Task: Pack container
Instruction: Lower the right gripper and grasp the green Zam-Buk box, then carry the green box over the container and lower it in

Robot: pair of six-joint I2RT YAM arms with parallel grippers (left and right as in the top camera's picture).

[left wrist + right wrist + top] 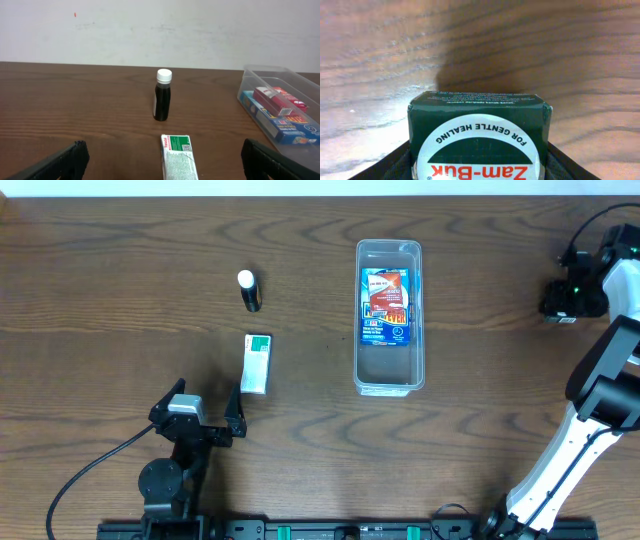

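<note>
Overhead, one clear container (389, 380), long, narrow, round-cornered and rimmed, lies at 2 o'clock from the middle of the desk (120, 300), its long axis running 12 to 6. Its contents read there as a single blue-and-red patch. The left wrist view resolves them into one red carton (272, 99) lying on one blue flat pack (282, 127). One dark bottle (249, 292) with a white cap stands between 10 and 11 o'clock, and one green-and-white box (257, 363) lies at 9 o'clock, both outside the container. The left gripper (205, 402), at 8 o'clock, is spread wide and holds nothing; its fingers (60, 162) are near the green-and-white box without touching it. The right gripper (560, 302) sits well apart, between 2 and 3 o'clock. Only the right wrist view clearly shows its load: one dark green Zam-Buk box (480, 125), clamped on both sides by the jaws. Whether that box rests on the desk cannot be told. In total: one container, one bottle, three boxes or cartons, one flat pack, two grippers.
</note>
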